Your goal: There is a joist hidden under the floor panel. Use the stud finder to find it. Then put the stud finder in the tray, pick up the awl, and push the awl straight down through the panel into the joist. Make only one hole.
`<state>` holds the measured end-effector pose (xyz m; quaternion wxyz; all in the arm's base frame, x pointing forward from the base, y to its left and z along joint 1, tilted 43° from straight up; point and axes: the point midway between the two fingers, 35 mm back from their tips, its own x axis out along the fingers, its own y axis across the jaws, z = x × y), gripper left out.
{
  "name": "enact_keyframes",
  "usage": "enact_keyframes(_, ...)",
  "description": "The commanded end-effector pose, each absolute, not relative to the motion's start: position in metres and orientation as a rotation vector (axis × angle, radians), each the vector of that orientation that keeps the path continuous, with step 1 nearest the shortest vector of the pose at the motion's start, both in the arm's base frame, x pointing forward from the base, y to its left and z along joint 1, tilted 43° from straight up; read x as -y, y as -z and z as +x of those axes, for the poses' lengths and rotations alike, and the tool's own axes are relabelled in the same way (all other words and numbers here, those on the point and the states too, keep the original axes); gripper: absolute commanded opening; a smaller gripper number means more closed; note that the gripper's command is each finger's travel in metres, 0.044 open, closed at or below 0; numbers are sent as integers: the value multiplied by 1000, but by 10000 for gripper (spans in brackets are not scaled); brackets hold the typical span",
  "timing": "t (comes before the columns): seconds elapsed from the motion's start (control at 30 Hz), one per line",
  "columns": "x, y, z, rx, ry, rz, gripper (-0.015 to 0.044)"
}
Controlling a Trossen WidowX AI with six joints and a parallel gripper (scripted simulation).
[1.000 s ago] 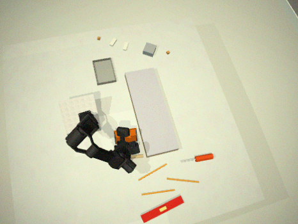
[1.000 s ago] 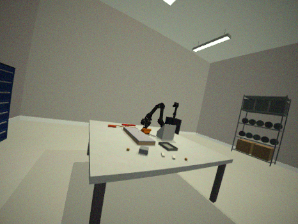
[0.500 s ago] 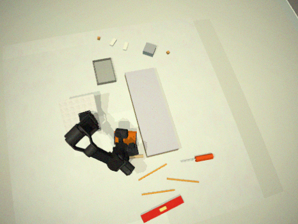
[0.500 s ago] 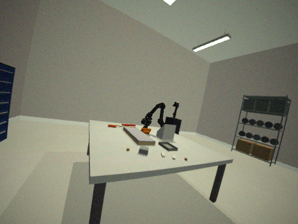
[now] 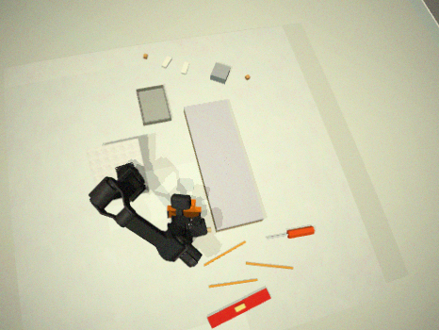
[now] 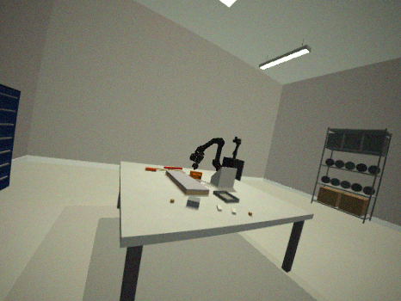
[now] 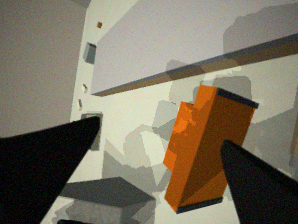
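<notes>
The orange stud finder (image 5: 195,207) (image 6: 196,175) (image 7: 214,150) with dark ends is on the table beside the long side of the pale floor panel (image 5: 221,160) (image 6: 186,181) (image 7: 150,50). My gripper (image 6: 194,166) (image 7: 160,133) is open and empty. It hangs above the stud finder; in the wrist view one fingertip overlaps the orange body and the other is well to its left. The awl (image 5: 300,232) (image 6: 151,169) with a red-orange handle lies past the panel's near end, its shaft toward the panel. The grey tray (image 5: 154,106) (image 6: 226,196) is empty. No hole shows in the panel.
A red level (image 5: 226,314) and several thin orange sticks (image 5: 269,265) lie below the panel in the top view. A grey block (image 5: 220,73) (image 6: 193,202), two white pieces and two small orange cubes lie at the far end. A pale wedge-shaped stand (image 6: 224,178) is near the arm's base.
</notes>
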<state>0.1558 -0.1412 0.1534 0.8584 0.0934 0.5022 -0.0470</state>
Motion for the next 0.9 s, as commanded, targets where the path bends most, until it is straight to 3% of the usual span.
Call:
enact_keyframes(0.0, 124, -198, 152, -1048, 109, 185, 440)
enact_keyframes(0.73, 134, -176, 155, -1046, 102, 186, 440)
enact_keyframes(0.87, 130, -157, 156, -1157, 203, 350, 440)
